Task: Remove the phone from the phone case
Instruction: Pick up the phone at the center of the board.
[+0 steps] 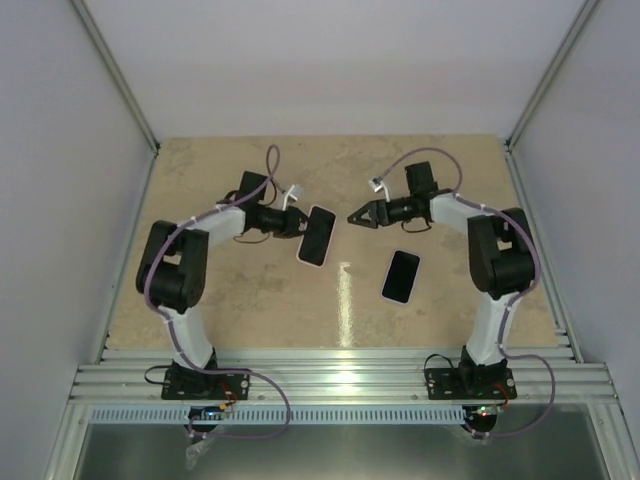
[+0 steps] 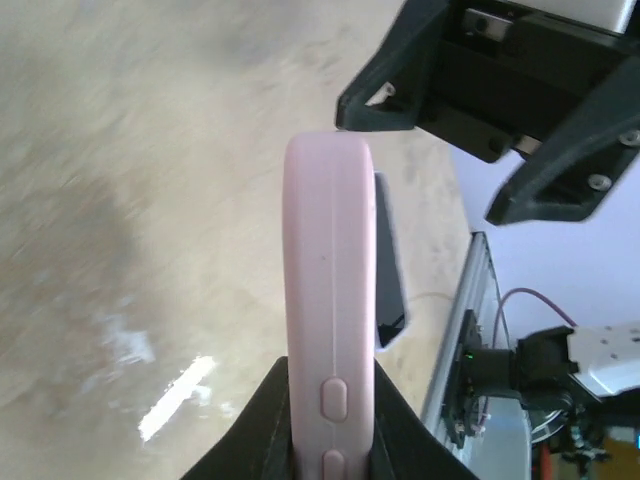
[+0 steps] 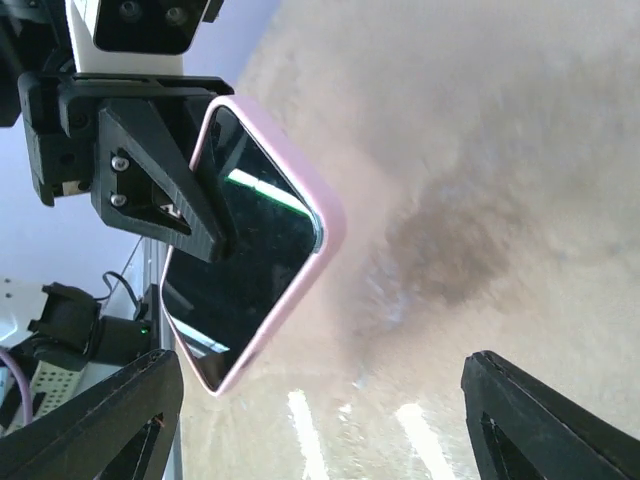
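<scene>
Phone: a black phone [image 3: 250,270] with a glossy glass front, rectangular with rounded corners, held in the air above the middle of the table.
Case: a pale pink, matt, rubbery-looking phone case [image 2: 328,290] wraps the phone's edges and back. Raised oval side buttons [image 2: 333,398] are moulded into one long edge.
Table: a beige, stone-patterned table [image 1: 230,300] with a light sheen.
Left gripper [image 1: 300,226]: black plastic jaws clamped across the cased phone's thickness at one long side, with one finger on the screen side.
Right gripper [image 1: 352,217]: jaws apart with nothing between them, just beside the phone's free long side.
Second slab: a dark flat rectangle with a pale rim [image 1: 401,276] lies on the table near the right arm. I cannot tell whether it is a phone or a case.
Handling: the phone is probably light, stiff and slippery on the glass, and breakable if dropped. The case likely flexes and grips.
Where to hold: best to peel the pink lip back at a free corner, away from the clamp. The clamp may be pinning the phone and case together.
</scene>
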Available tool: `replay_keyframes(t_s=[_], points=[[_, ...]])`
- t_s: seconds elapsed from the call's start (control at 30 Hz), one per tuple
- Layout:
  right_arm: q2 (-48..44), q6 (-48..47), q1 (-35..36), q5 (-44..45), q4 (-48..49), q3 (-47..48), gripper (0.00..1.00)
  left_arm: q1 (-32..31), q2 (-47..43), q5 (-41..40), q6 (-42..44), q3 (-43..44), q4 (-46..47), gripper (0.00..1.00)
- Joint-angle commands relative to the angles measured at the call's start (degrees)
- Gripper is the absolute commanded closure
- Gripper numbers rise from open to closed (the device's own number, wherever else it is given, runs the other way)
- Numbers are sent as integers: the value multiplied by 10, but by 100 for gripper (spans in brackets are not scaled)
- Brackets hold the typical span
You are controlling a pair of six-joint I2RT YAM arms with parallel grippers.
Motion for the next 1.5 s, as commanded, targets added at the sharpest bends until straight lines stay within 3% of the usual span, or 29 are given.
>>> replay_keyframes(t_s=[0.0, 0.17, 0.4, 0.53, 0.73, 0.8, 1.0, 1.2, 1.47], points=[[-96, -62, -6, -37, -81, 41, 23, -2, -112, 63, 97, 77, -110, 100], [-164, -80, 34, -78, -112, 93, 26, -1, -195, 58, 99, 133, -133, 100], [-202, 0, 71, -78, -28, 146, 31, -1, -262, 19, -128, 131, 91, 100], [-194, 1, 74, -86, -56, 217, 37, -2, -272, 15, -148, 144, 120, 100], [-202, 16, 110, -93, -47, 221, 44, -2, -295, 7, -272, 86, 280, 100], [-198, 25, 103, -94, -42, 235, 45, -2, -285, 27, -266, 95, 267, 100], [-202, 65, 69, -118, -29, 251, 50, -2, -291, 64, -132, 111, 111, 100], [-215, 91, 100, -113, -5, 233, 59, -6, -292, 77, -162, 100, 145, 100], [-214, 126, 105, -118, 25, 217, 79, -17, -287, 82, -191, 88, 177, 100]])
